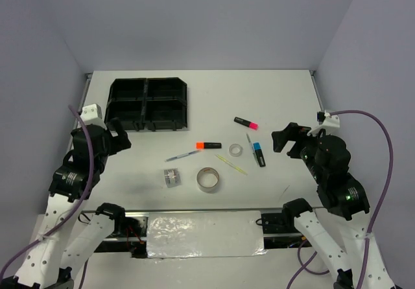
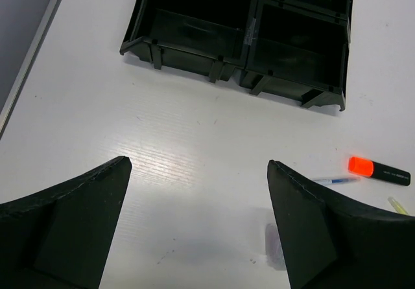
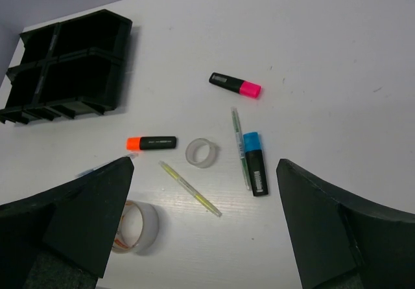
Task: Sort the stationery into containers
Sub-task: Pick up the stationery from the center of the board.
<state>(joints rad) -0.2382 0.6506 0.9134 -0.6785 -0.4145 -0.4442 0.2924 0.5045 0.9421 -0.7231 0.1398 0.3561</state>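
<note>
Stationery all loose mid-counter, none sorted yet: pink marker [image 1: 246, 123], orange marker [image 1: 208, 146], blue marker [image 1: 258, 154], thin blue pen [image 1: 182, 155], yellow-green stick [image 1: 231, 165], small clear tape roll [image 1: 235, 150], bigger tape roll [image 1: 209, 179], silvery square piece [image 1: 173, 177]. Black four-compartment tray [image 1: 146, 101] sits far left, all compartments empty. Left claw [image 1: 118, 135] is released, holding nothing, hovering just near of the tray. Right claw [image 1: 284, 140] is also spread wide and empty, beside the blue marker. A thin green pen [image 3: 238, 143] lies right along the blue marker and could get caught. White counter [image 1: 285, 94] otherwise leaves an unobstructed path to the tray.
</note>
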